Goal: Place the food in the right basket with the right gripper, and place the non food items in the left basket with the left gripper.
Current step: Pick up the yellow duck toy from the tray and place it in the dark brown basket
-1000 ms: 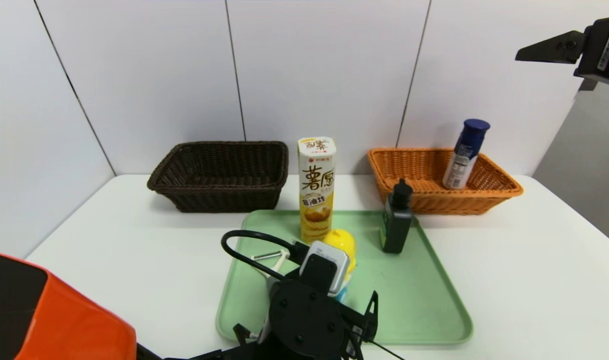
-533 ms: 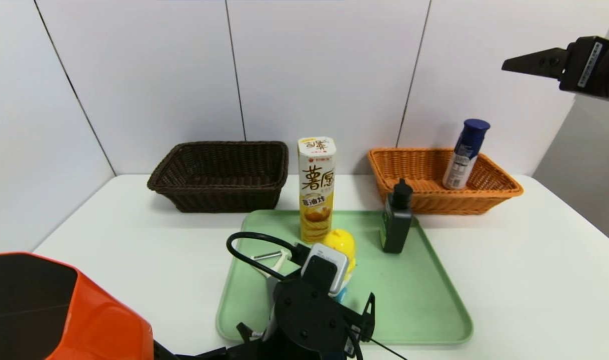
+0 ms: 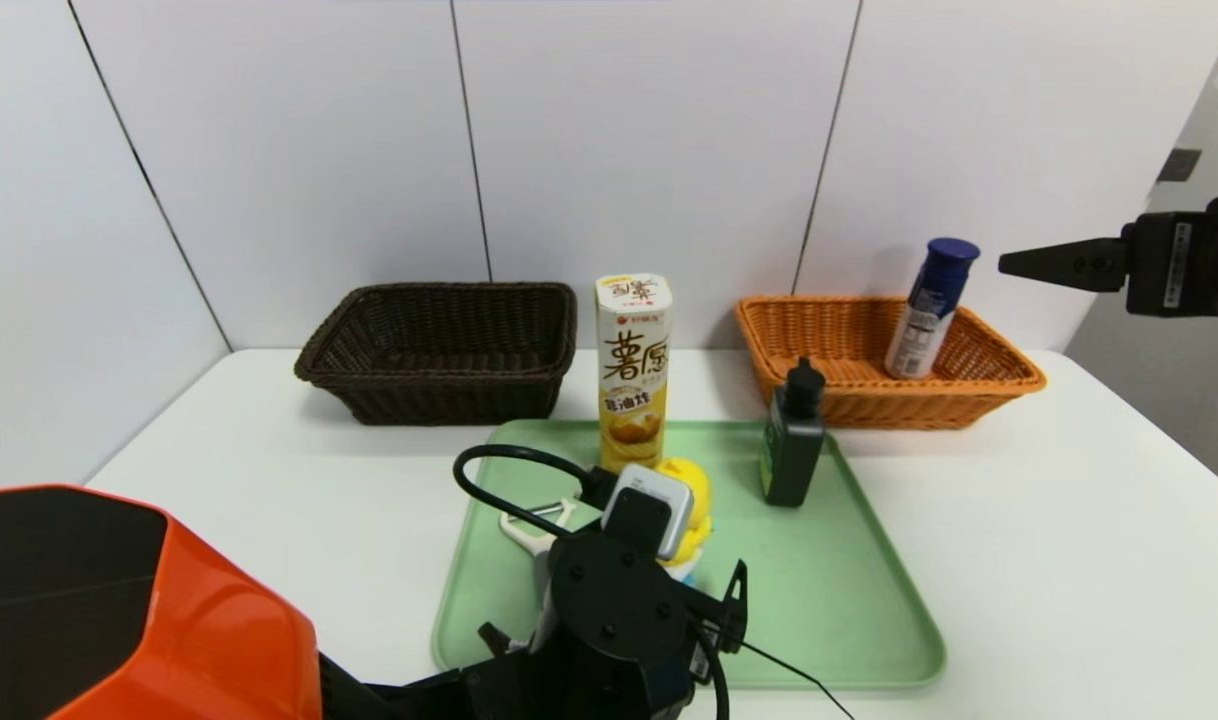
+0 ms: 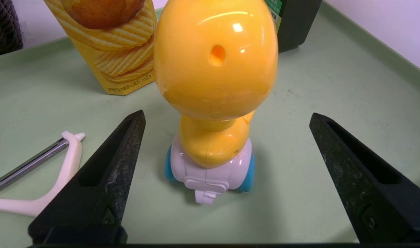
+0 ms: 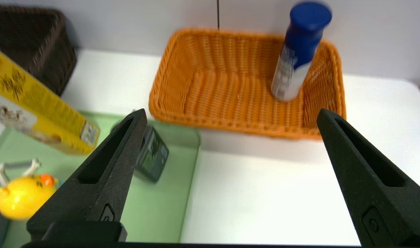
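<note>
A yellow duck toy [image 3: 681,490] on a white wheeled base stands on the green tray [image 3: 829,600]. My left gripper [image 4: 226,115] is open low over the tray, one finger on each side of the duck toy [image 4: 213,86] without touching it. A yellow chips box [image 3: 633,375] stands upright behind the toy, with a dark bottle [image 3: 792,440] to its right. A white peeler [image 3: 531,525] lies on the tray to the left of the toy. My right gripper [image 3: 1064,265] hangs open and empty, high at the far right.
A dark brown basket [image 3: 439,350] stands at the back left, empty. An orange basket [image 3: 969,385] at the back right holds a leaning blue-capped bottle [image 3: 927,305]. White table [image 3: 1049,560] lies bare to the right of the tray.
My right gripper has come down from the top right corner to about the height of the blue cap. The left arm has edged forward toward the duck toy.
</note>
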